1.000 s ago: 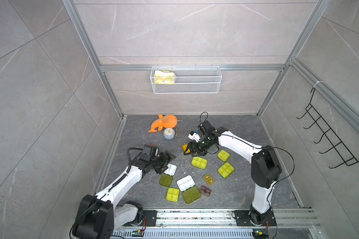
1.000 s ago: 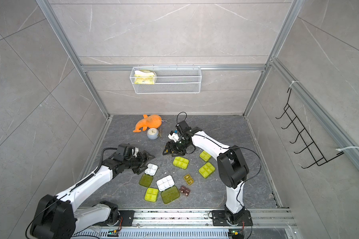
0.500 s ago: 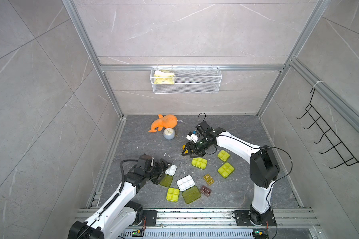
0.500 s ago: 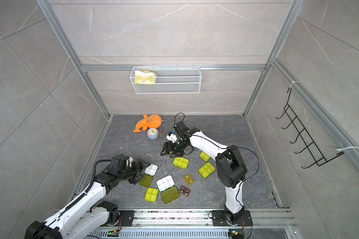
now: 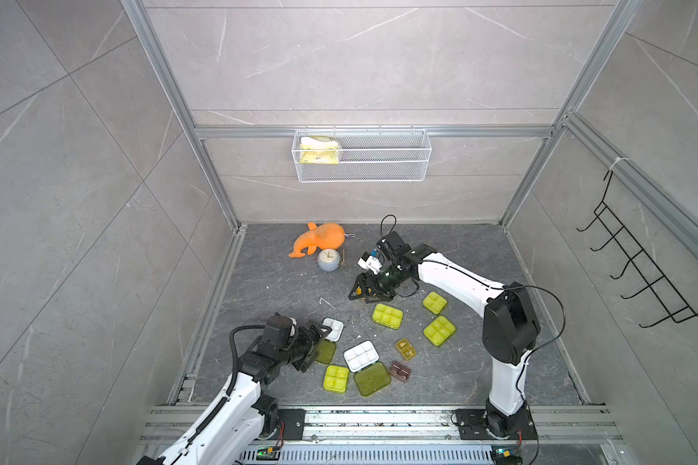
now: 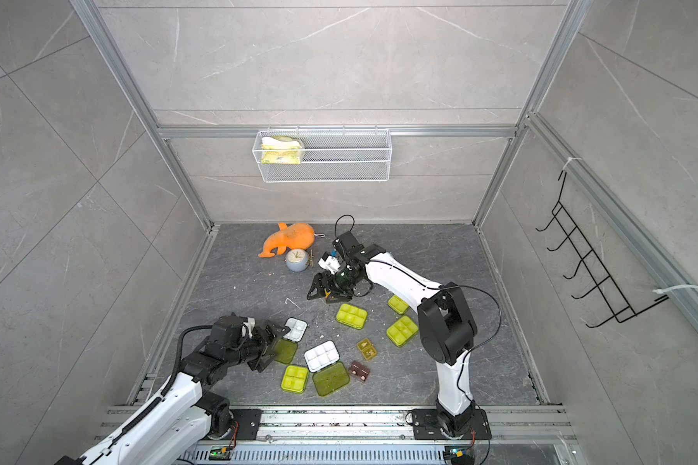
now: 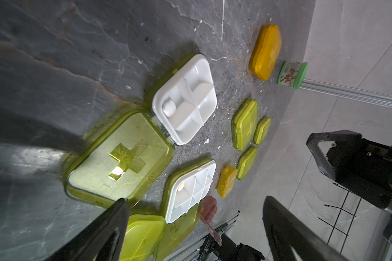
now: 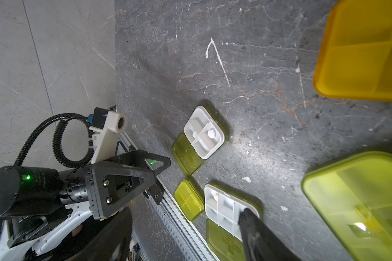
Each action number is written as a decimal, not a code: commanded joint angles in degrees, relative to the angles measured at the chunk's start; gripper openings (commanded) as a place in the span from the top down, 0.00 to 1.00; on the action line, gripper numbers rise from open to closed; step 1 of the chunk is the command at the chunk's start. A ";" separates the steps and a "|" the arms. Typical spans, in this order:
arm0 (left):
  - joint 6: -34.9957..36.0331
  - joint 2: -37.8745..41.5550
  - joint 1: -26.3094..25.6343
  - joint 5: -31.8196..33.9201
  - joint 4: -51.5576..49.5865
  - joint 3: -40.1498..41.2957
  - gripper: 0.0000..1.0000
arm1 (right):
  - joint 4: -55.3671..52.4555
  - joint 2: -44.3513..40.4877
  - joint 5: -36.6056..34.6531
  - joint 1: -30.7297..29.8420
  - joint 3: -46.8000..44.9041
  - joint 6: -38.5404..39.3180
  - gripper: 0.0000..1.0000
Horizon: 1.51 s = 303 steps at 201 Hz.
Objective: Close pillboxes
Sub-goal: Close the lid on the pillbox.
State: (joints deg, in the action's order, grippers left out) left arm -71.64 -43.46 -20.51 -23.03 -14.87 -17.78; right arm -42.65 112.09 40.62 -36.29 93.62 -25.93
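The open four-cell box [image 5: 331,334] lies at the left front of the floor [image 5: 440,249]. Its white tray [image 5: 333,328] faces up, and its green lid [image 5: 325,352] lies flat on the hinge, on the side nearer the rail [image 5: 379,414]. Tray and lid together make one long shape running front to back.

The left gripper [image 5: 314,348] comes at it from the left, across that axis, with its jaws spread wide and nothing between them. In the left wrist view one fingertip [image 7: 117,210] sits at the lid's free edge; I cannot tell if it touches.

The lid most likely has to swing up from that edge and over onto the tray, so the left arm is the nearer one. An open six-cell box [image 5: 360,356] lies just beside. The right gripper [image 5: 365,298], also open and empty, hangs well apart toward the back.
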 commanded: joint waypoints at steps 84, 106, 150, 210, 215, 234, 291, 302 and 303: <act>1.99 -6.68 -0.63 -4.33 2.07 -2.02 0.03 | 1.62 3.08 1.48 -3.25 -2.82 0.26 0.23; 2.20 -4.35 -0.67 -4.35 -0.80 -2.26 0.02 | 2.26 4.21 1.01 -4.11 -2.20 -0.43 0.23; 1.19 -0.84 -0.65 -4.36 -5.01 -1.21 0.02 | 3.67 7.74 0.86 -6.16 0.33 -1.87 0.23; -0.96 3.12 -0.67 -4.52 -7.33 1.38 0.02 | 3.98 11.69 0.67 -7.95 3.75 -2.94 0.23; -0.96 3.04 -0.64 -4.54 -7.15 1.51 0.02 | 4.06 11.83 0.60 -8.04 3.85 -2.96 0.23; -0.96 2.40 -0.67 -4.54 -6.67 1.73 0.01 | 4.03 12.47 0.42 -8.35 4.22 -3.00 0.22; -0.93 0.36 -0.66 -3.66 -5.25 2.02 0.01 | 3.21 15.48 0.34 -8.71 7.22 -2.88 0.22; -1.09 -0.44 -0.62 -3.66 -4.10 2.50 0.01 | 3.02 16.02 -0.03 -8.75 7.94 -2.73 0.22; -1.11 -0.55 -0.65 -3.72 -4.02 2.54 0.01 | 3.02 16.08 -0.07 -8.73 8.00 -2.72 0.22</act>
State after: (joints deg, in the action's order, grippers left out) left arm -72.05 -42.81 -20.99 -26.06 -20.99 -16.03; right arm -38.83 126.21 41.34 -44.58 99.04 -28.58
